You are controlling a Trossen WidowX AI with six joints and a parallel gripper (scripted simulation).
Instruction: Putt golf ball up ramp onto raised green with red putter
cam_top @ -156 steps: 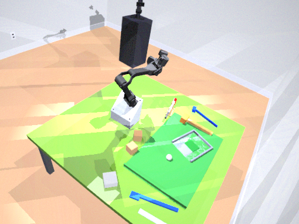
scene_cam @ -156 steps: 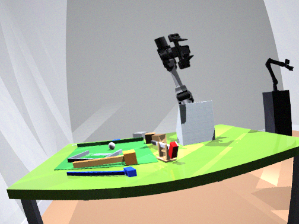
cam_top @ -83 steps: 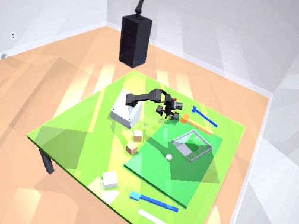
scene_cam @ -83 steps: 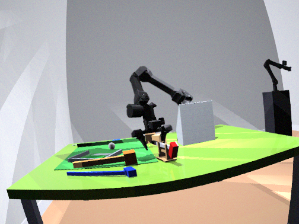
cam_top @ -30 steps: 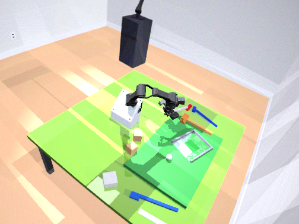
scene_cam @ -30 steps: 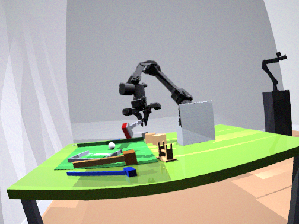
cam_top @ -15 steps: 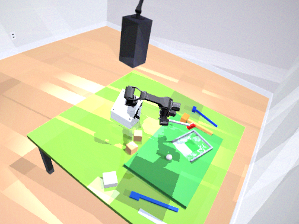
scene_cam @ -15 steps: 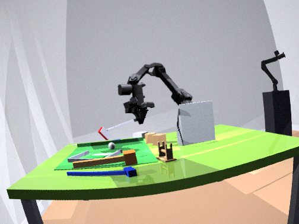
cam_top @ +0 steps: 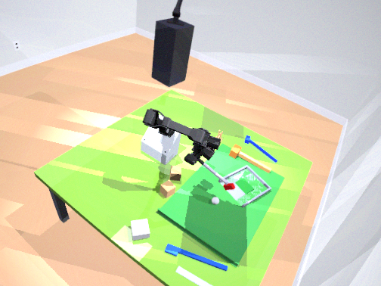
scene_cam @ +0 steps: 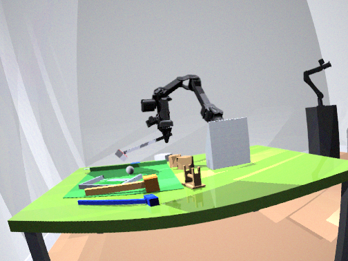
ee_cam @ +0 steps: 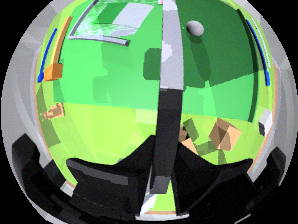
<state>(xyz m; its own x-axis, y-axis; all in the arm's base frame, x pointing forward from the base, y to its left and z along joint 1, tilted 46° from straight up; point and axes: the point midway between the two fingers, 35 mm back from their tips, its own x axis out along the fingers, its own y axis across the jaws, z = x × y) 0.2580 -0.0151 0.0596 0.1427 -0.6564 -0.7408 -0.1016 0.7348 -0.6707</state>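
Above the dark green mat point(cam_top: 223, 227), gripper point(scene_cam: 167, 137) pinches the red putter point(cam_top: 215, 175) by its shaft end; long axis slopes down and away, red head point(cam_top: 229, 186) airborne near golf ball point(cam_top: 215, 200), beside the raised green point(cam_top: 247, 186).

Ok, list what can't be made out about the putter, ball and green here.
- Claw grip on putter: fingers too small in exterior; arm covers it in top.
- Putter head height above green: top view can't show it.
- Ball: distorted in wrist.
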